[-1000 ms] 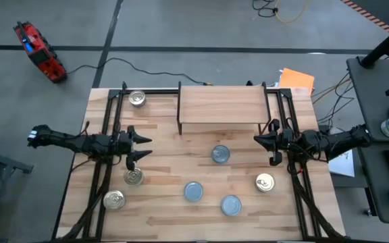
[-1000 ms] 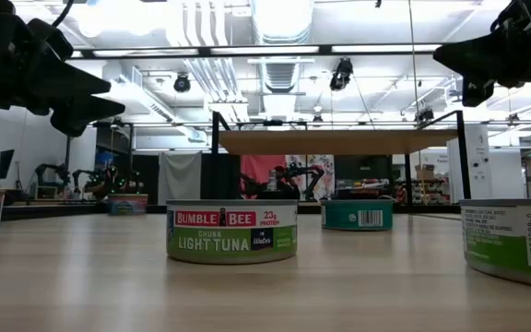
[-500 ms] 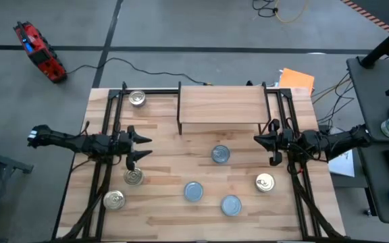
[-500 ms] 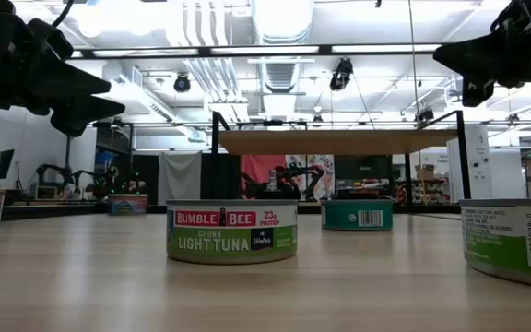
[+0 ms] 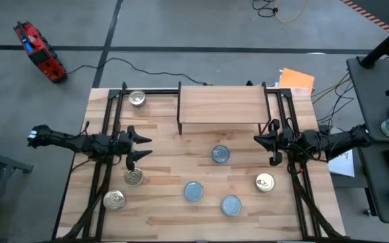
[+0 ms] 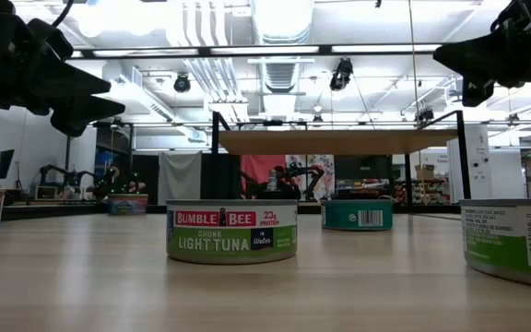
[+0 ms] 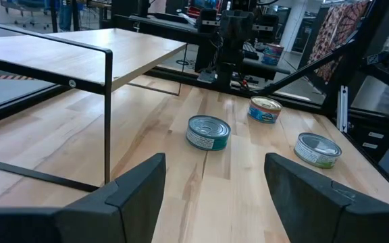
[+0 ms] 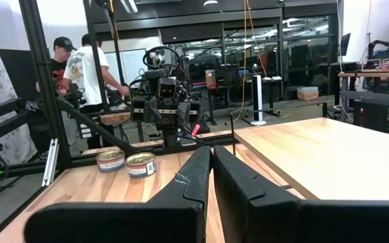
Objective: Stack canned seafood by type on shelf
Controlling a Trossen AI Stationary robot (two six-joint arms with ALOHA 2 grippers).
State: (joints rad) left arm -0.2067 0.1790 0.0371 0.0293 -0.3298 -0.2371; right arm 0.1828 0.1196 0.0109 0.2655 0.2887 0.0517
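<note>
Where high view lacks them, people visible.

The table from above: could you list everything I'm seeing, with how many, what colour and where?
blue-topped tins: three, pale blue, on the table in front of the shelf.
silver-topped tins: four, shiny silver-gold; two near the left arm, one at the far left corner, one by the right arm.
shelf: one, light wood on black legs, at the table's far edge, nothing on it.
table: one, butcher-block wood.
red tool: one, on the floor, far left.
left end effector: open, above the table's left side.
right end effector: shut, above the right side.
</note>
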